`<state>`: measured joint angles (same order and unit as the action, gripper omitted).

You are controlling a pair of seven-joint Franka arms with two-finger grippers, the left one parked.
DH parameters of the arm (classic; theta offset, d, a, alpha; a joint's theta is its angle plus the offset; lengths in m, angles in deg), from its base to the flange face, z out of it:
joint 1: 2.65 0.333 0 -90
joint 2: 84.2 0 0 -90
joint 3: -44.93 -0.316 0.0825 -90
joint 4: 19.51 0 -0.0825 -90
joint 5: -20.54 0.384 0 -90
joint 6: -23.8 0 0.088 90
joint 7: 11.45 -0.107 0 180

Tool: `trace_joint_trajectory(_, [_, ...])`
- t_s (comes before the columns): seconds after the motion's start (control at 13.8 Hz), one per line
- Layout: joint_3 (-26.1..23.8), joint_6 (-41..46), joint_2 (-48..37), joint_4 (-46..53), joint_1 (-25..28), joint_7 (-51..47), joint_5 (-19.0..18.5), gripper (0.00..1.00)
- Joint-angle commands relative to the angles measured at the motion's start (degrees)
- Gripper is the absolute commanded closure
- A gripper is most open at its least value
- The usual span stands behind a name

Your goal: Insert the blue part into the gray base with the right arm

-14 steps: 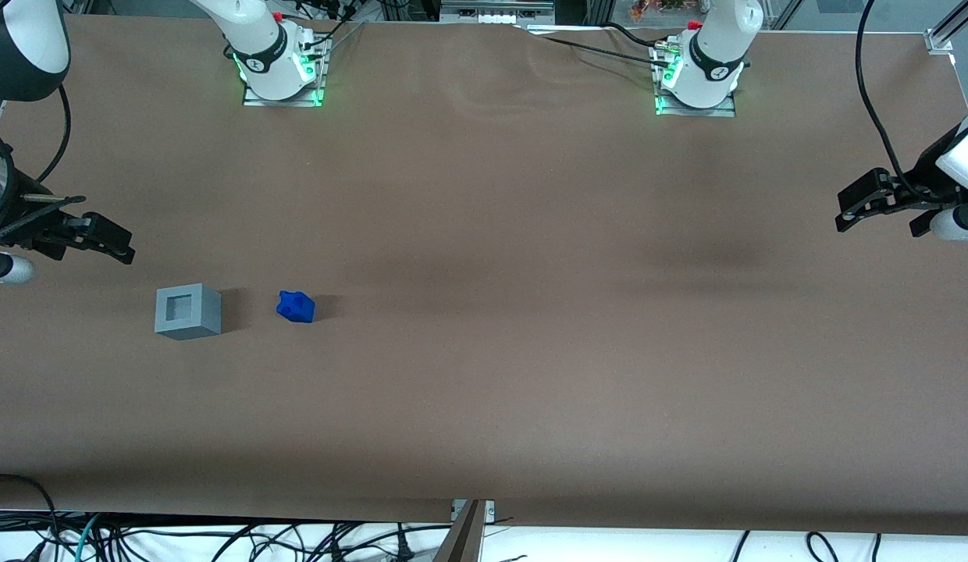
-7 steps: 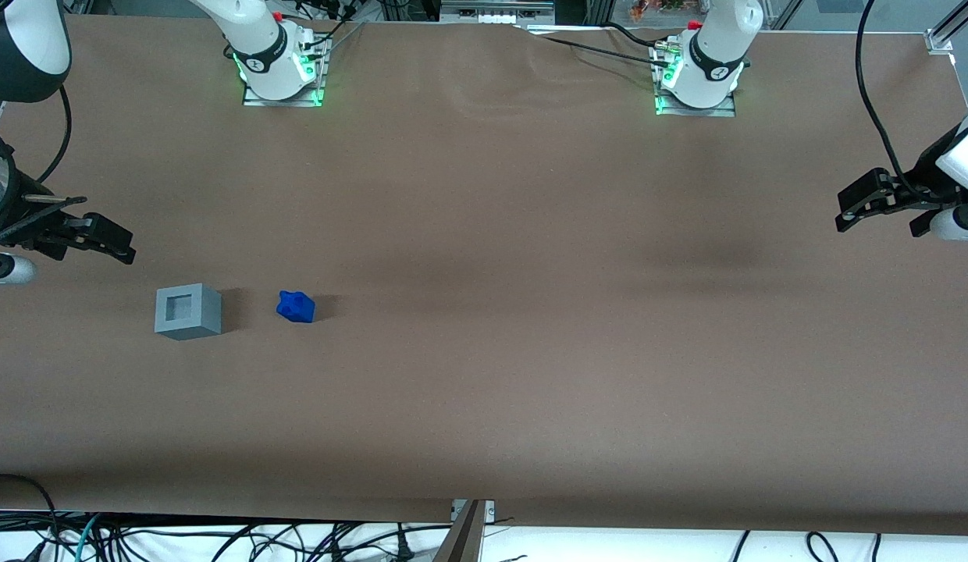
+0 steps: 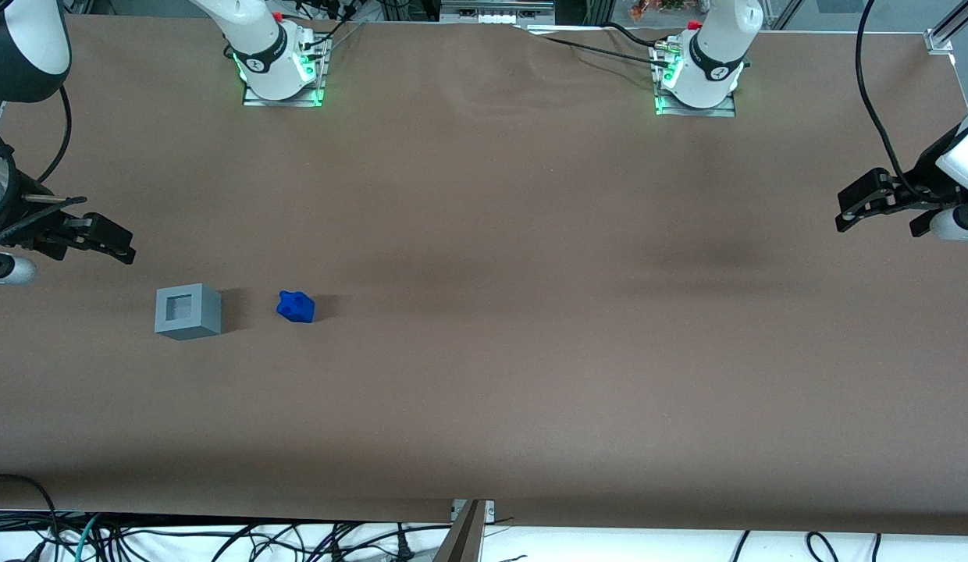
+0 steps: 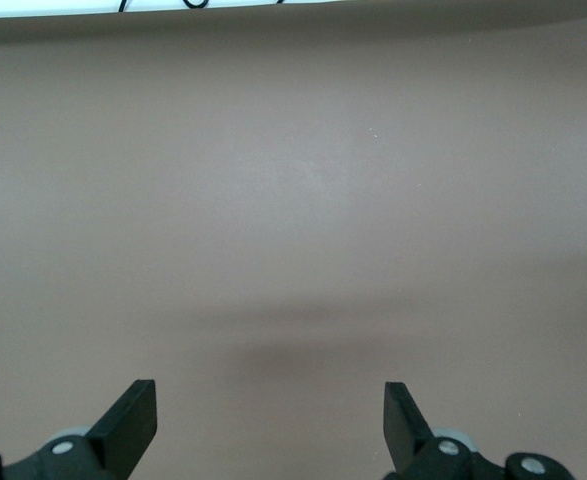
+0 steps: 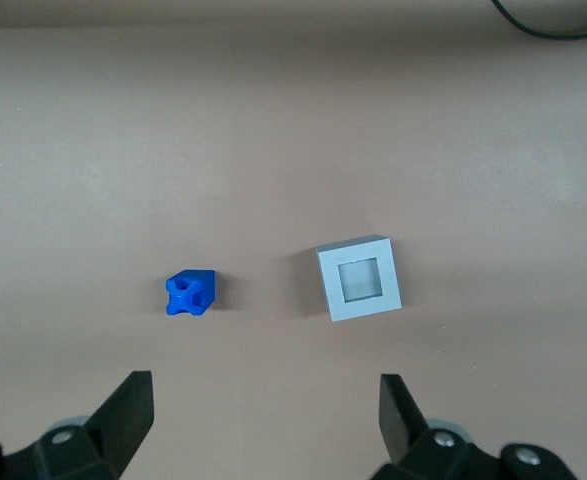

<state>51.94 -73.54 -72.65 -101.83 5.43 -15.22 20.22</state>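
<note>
Two plastic pieces rest apart on a brown tabletop (image 3: 484, 375), untouched.
Black two-finger gripper (image 5: 263, 410) hangs wide open and empty, nearer to the front camera than the light-gray recessed cube base (image 3: 187, 310); the small bright-blue knobbed block (image 3: 296, 306) sits beside it. Approach pending: descend over the block.

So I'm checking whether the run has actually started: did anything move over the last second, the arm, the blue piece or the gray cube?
Nothing visibly changed. The right arm's black pincer hangs open above the table, nearer to the front camera than the light-gray plastic cube. The small bright-blue plastic block lies beside the cube, apart from it, and the cube's square recess holds nothing.
</note>
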Motion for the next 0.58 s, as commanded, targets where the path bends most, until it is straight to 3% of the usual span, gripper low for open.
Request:
trace_joint_trajectory(0.0, [-0.86,0.40,-0.73,-0.65,-0.70,-0.09,-0.74,0.00])
trace_joint_trajectory(0.51, [-1.12,0.40,1.72,-0.74,-0.17,-0.10,-0.21,0.00])
